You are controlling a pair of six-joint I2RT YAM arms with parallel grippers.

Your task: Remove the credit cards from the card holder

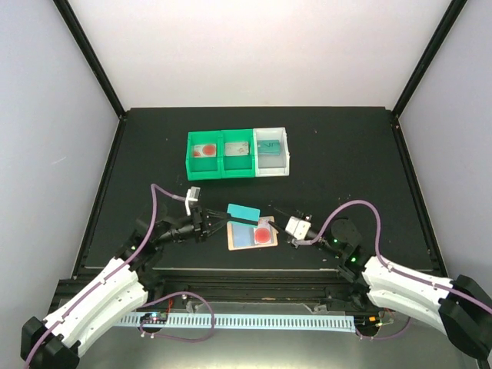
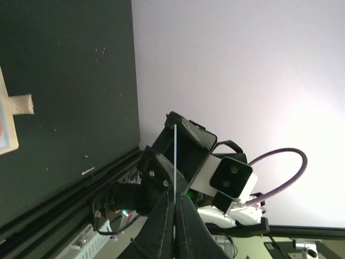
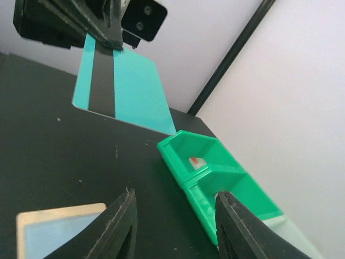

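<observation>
The tan card holder [image 1: 244,237] lies open on the black table between the arms, with a white credit card with a red disc [image 1: 264,234] on it. My left gripper [image 1: 219,221] is shut on a teal credit card [image 1: 244,211] and holds it above the table just behind the holder. In the left wrist view that card [image 2: 175,156] shows edge-on as a thin line pinched between the fingers [image 2: 161,226]. From the right wrist the teal card [image 3: 121,89] shows its black stripe. My right gripper [image 3: 178,226] is open and empty, to the right of the holder [image 3: 59,232].
Three bins stand in a row at the back: two green bins [image 1: 221,154] and a white bin [image 1: 274,151], each with a card inside. The green bins [image 3: 215,178] lie ahead of my right gripper. A rail [image 1: 254,284] runs along the table's near edge.
</observation>
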